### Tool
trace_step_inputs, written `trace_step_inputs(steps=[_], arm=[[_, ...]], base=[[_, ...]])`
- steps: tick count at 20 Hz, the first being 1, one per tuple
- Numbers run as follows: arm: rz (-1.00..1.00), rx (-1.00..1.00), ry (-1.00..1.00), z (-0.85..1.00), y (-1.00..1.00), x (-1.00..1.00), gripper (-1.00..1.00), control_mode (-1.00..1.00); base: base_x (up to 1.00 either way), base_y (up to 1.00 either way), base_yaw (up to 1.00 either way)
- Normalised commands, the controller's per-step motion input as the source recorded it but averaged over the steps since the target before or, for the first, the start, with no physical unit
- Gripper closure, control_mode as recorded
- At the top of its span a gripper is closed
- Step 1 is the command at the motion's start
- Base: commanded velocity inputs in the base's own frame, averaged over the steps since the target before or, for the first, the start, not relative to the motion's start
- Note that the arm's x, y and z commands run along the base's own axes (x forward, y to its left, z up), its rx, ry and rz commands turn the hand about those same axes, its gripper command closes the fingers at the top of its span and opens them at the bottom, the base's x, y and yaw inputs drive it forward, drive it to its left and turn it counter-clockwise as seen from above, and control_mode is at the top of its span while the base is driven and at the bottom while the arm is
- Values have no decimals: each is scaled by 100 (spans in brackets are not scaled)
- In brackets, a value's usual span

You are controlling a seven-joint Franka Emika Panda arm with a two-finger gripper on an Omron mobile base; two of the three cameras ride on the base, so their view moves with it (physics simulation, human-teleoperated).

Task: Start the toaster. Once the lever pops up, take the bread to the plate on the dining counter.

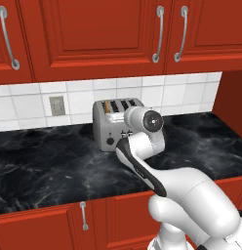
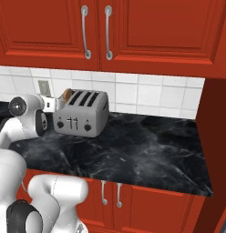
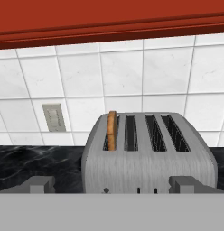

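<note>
We are facing the toaster [image 3: 147, 153] at frame centre, gripper [image 3: 113, 184] spread and empty. The bread [image 3: 112, 131] is sitting proud in the leftmost slot, evidently awaiting the lever press.

White arm [image 1: 191, 195], dark joints

Toaster [image 3: 147, 167]: brushed grey metal with black knobs; the bread [image 3: 112, 131] in its leftmost slot was tan-brown. Counter [image 2: 146, 150] under the toaster: black marble, white-veined. Behind the toaster, wall tiles [image 3: 123, 72] were white; cabinets [image 1: 93, 34] above were red.

Even bright light, sharp, soft shadows
</note>
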Motion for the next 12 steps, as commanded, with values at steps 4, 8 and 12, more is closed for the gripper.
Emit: trace_step_inputs(steps=[4, 8, 12], arm=[[0, 0, 0, 0, 0, 0, -100, -100], [1, -1, 0, 0, 8, 0, -100, -100], [0, 0, 0, 0, 0, 0, -100, -100]], base=[[0, 0, 0], [0, 0, 0], [0, 0, 0]])
